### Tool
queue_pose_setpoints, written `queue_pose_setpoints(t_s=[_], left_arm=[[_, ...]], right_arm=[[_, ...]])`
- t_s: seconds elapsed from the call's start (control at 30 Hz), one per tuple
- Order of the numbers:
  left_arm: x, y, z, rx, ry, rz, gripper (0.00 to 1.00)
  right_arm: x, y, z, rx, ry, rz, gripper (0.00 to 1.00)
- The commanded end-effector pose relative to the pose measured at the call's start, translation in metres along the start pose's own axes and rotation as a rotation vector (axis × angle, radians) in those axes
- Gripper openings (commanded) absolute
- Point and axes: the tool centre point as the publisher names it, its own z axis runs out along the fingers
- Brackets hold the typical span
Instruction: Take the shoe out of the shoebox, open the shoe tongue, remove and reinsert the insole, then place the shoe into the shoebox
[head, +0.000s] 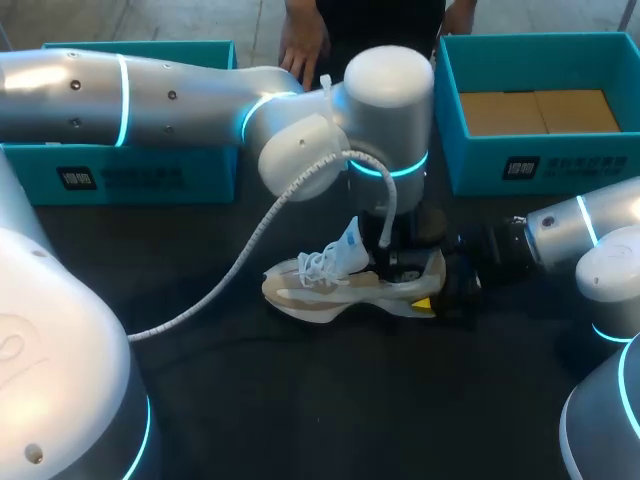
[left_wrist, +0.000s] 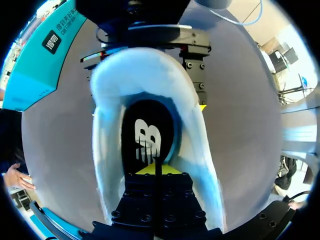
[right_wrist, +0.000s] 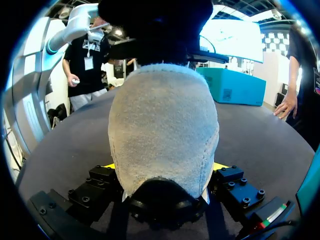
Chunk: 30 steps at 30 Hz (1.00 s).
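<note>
Shoe (head: 340, 285): stands upright on its sole at the middle of the counter (head: 300, 410), long axis running left to right, toe to the left and heel to the right.
Build: thick cream foam sole, white mesh upper with beige panels, loose white laces, and a fuzzy, suede-like pale heel cup rounded like a dome.
Right pincer (right_wrist: 165, 167): comes in low from the right and clamps the heel, one yellow tip on each flank. It is the arm nearer the heel end, and it steadies the shoe.
Left pincer (left_wrist: 155, 170): hangs straight down into the shoe's mouth, tips pressed together just at the insole. I cannot tell whether they pinch its edge.
Insole (left_wrist: 147, 140): black and smooth with a white mark. It lies flat inside, ahead of the left tips toward the heel.
Tongue (head: 350, 245): pale blue, standing up and folded toward the toe, so the mouth is open.
Key relation: as I judge it, any pull on the insole must go up and out along the shoe's length while the heel is held.
Far boxes: the right teal box (head: 450, 150), with a brown card floor, and the left teal box (head: 130, 175) stand well beyond the shoe.
</note>
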Motion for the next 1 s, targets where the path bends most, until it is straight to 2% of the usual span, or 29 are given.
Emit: queue_pose_setpoints(t_s=[0.03,0.5,0.73,1.0], left_arm=[[-0.002,0.014,-0.017,0.023,0.01,-0.016,0.0],[0.001,0.023,-0.038,0.075,0.113,-0.027,0.0],[0.008,0.027,-0.053,0.159,0.124,-0.059,0.0],[0.013,0.013,-0.069,0.217,0.116,-0.046,0.0]], right_arm=[[0.0,0.0,0.001,0.005,-0.001,0.001,0.0],[0.0,0.0,0.001,0.005,-0.001,0.001,0.0],[0.0,0.0,0.001,0.005,-0.001,0.001,0.0],[0.0,0.0,0.001,0.005,-0.001,0.001,0.0]])
